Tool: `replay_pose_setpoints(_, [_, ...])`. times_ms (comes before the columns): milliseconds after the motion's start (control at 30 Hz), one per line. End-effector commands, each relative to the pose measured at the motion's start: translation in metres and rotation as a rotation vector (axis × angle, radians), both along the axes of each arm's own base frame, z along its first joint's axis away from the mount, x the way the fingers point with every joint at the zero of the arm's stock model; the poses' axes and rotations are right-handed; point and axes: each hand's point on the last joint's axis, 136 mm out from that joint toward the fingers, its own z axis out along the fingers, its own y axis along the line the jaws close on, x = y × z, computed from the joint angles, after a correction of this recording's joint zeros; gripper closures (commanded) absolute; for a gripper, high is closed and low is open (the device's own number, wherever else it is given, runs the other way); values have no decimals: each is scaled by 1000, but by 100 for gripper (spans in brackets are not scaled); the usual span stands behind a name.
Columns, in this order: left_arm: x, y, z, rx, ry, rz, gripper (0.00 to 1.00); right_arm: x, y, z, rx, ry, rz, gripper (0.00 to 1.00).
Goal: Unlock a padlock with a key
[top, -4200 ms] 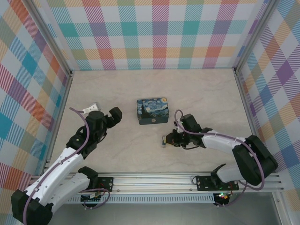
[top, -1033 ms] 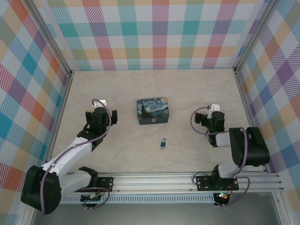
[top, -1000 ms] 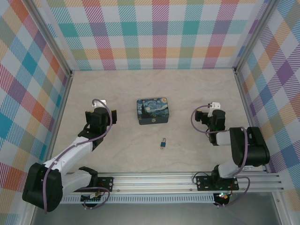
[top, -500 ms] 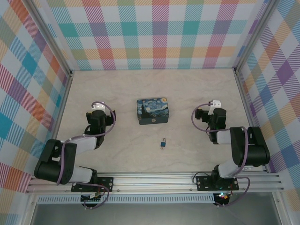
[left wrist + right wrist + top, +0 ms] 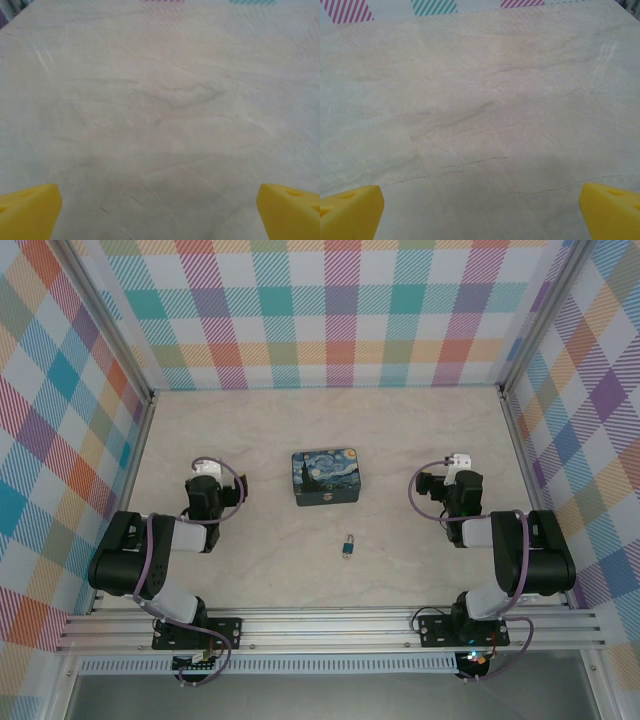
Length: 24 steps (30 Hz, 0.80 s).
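Left claw (image 5: 159, 211) and right claw (image 5: 481, 210) are spread wide, empty. The padlock (image 5: 349, 546) lies on the counter (image 5: 400, 440) between them, untouched.

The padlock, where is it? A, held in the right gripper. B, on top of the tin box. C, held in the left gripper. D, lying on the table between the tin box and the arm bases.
D: the padlock lies on the table, on the near side of the tin box; the left gripper and right gripper are open, empty.

Teal-brass padlock (image 5: 349, 546), swirly-blue tin (image 5: 327, 477)
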Motion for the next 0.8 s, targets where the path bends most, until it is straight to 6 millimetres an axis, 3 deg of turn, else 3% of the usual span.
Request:
replay_pose_setpoints(0, [5, 0, 3, -44, -9, -14, 0, 6, 0, 14, 9, -47, 7, 0])
replay_pose_setpoints(767, [5, -1, 3, -42, -7, -19, 0, 7, 13, 13, 9, -37, 84, 0])
